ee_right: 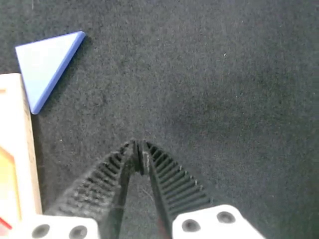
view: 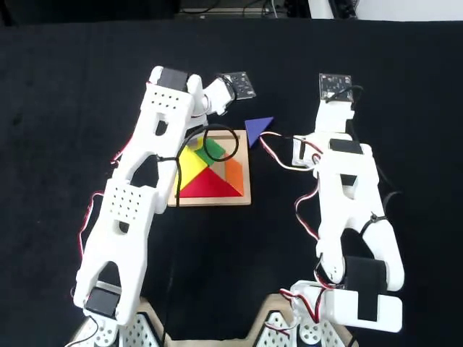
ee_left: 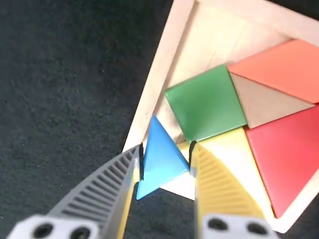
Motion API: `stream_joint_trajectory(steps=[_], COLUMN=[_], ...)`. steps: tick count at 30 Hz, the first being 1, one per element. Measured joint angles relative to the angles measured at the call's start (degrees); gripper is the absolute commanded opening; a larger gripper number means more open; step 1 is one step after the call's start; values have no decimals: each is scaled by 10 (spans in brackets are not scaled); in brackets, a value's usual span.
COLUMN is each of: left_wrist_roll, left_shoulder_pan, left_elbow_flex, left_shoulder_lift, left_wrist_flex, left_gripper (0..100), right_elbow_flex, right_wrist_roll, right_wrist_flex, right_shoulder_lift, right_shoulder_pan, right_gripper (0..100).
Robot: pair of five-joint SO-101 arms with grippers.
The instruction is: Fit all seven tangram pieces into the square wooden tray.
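The square wooden tray [view: 211,200] [ee_left: 158,64] holds a green square [ee_left: 205,102], an orange piece [ee_left: 279,67], a plain wood triangle [ee_left: 264,104], a red triangle [ee_left: 286,154] and a yellow triangle [ee_left: 234,154]. My left gripper [ee_left: 164,149] is shut on a light blue triangle [ee_left: 160,157], which hangs over the tray's rim beside the green square. A darker blue triangle [view: 258,129] [ee_right: 47,62] lies flat on the table just off the tray's far right corner. My right gripper [ee_right: 139,149] is shut and holds nothing, low over bare cloth to the right of that triangle.
Black cloth covers the table [view: 87,72]. The left arm [view: 155,137] spans the tray's left side, and a black cable loop [view: 233,147] hangs over the tray. Red and white wires [view: 278,155] run between the tray and the right arm [view: 347,188].
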Motion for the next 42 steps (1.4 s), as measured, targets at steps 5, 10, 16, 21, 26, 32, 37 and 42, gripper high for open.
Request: stream_joint_trajectory(steps=[5,10,16,21,26,32,37,42], left_wrist_roll=[0,0,0,0,9,66,145,239], left_shoulder_pan=[0,0,0,0,-3,-9,-10,-53], left_elbow_flex=[0,0,0,0,-11,-11,42,95], left_shoulder_lift=[0,0,0,0,0,-95,-246,-416], left_wrist_flex=[-2,-2,-2,-2,28,34,36,38], left_gripper=[172,291,310,303,303,303,303,303], right_elbow_flex=[0,0,0,0,0,0,0,-50], right_wrist_roll=[0,0,0,0,0,0,0,44], right_wrist_flex=[0,0,0,0,0,0,0,60], right_shoulder_lift=[0,0,0,0,0,0,0,0], right_shoulder_pan=[0,0,0,0,0,0,0,0], right_gripper=[11,11,11,11,11,11,15,21])
